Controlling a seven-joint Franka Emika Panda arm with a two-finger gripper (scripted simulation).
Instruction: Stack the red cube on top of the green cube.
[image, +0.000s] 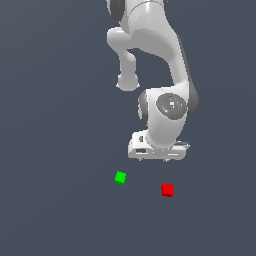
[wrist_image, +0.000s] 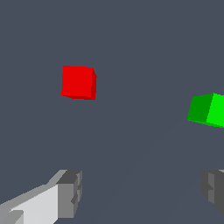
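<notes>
Red cube (wrist_image: 78, 82) is the target, and the gripper (wrist_image: 142, 192) hangs above the table (image: 55, 150) with its fingers (wrist_image: 70, 192) spread wide and nothing between them. It sits off to one side of the gripper's centre line, apart from both fingers. Green cube (image: 120, 177) rests near it, toward the exterior view's left. A descent without recentring could land a finger on the red cube, or knock it toward the green one.
</notes>
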